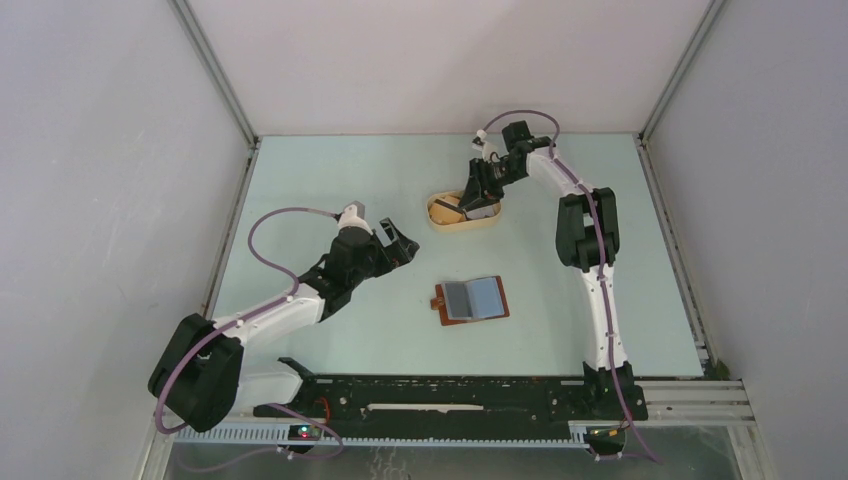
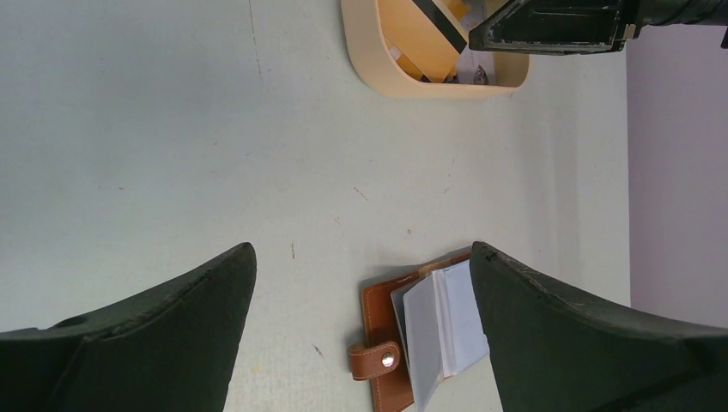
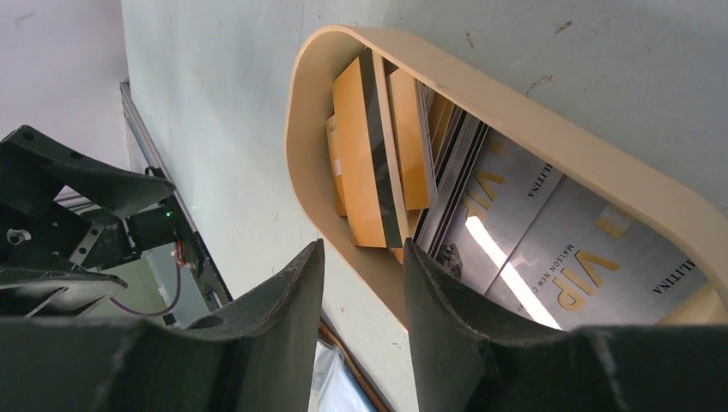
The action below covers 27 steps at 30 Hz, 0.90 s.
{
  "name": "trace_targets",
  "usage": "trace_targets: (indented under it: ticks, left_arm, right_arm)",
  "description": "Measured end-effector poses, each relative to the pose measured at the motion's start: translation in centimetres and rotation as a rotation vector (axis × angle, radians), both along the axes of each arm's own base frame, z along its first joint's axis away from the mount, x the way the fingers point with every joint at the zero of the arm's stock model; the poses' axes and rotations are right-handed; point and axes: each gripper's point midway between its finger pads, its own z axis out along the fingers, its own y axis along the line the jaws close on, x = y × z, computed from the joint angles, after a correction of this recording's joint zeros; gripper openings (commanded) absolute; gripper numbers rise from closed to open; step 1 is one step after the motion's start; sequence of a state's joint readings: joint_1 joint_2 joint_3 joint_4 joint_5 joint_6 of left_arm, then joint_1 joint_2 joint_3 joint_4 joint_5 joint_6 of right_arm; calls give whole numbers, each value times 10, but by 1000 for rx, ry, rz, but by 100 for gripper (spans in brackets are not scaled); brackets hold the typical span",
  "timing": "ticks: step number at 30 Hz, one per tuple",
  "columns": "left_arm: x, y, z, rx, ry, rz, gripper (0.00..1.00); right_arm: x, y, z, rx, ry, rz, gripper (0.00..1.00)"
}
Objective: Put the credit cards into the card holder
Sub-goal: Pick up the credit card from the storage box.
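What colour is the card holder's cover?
Reddish-brown leather card holder; clearest in the left wrist view.

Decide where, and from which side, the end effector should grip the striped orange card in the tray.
Pinch its raised edge from above, a finger on each face. The orange card seems to lean steeply against other cards, and the tray wall fences in its sides, so only that upper edge looks free.
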<state>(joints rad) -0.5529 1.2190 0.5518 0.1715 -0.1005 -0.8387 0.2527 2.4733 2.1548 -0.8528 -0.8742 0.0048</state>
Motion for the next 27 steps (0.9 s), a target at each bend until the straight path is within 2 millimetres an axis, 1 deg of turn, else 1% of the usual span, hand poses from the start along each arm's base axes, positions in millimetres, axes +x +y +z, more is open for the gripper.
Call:
trace_targets:
  ticks: [10, 16, 21, 27]
  left_arm:
    - [0, 0, 0, 0, 0, 0, 99]
    - [0, 0, 0, 0, 0, 0, 99]
    - [0, 0, -1, 1, 2, -1, 99]
    - [0, 0, -2, 3, 4, -1, 98]
  right_arm:
    - [3, -8, 2, 46, -14, 9, 51]
    - [-4, -12, 6, 94, -6, 24, 51]
    - [-1, -12, 7, 104, -25, 25, 51]
    - [3, -9, 4, 78, -33, 7, 48]
